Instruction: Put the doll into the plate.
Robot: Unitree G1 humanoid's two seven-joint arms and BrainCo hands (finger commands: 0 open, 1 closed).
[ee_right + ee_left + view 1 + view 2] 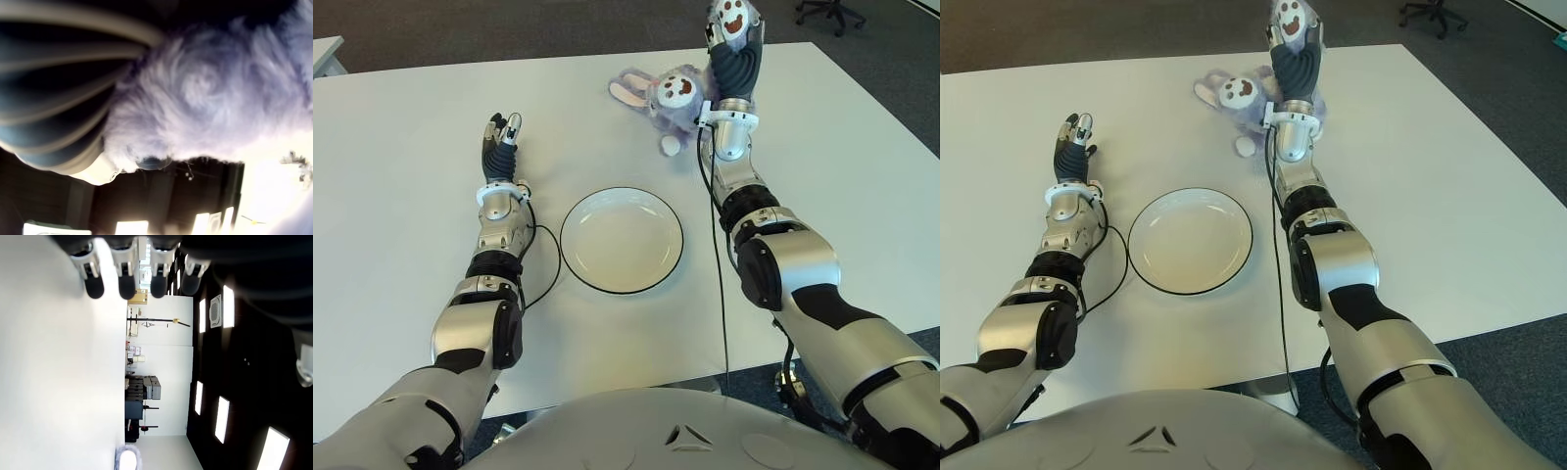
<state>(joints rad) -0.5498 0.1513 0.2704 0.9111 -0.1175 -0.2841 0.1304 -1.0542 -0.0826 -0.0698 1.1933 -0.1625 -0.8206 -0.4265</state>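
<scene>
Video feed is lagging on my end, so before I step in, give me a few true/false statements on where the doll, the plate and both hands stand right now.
1. The plate holds nothing. True.
2. The doll lies in the plate. False: it is held up in the right hand, beyond the plate's far side.
3. The right hand is at the doll, with purple fur filling its wrist view. True.
4. The left hand grasps the doll. False: it holds nothing, fingers extended, to the left of the plate.
5. There are two plates on the table. False: only one plate shows.
</scene>
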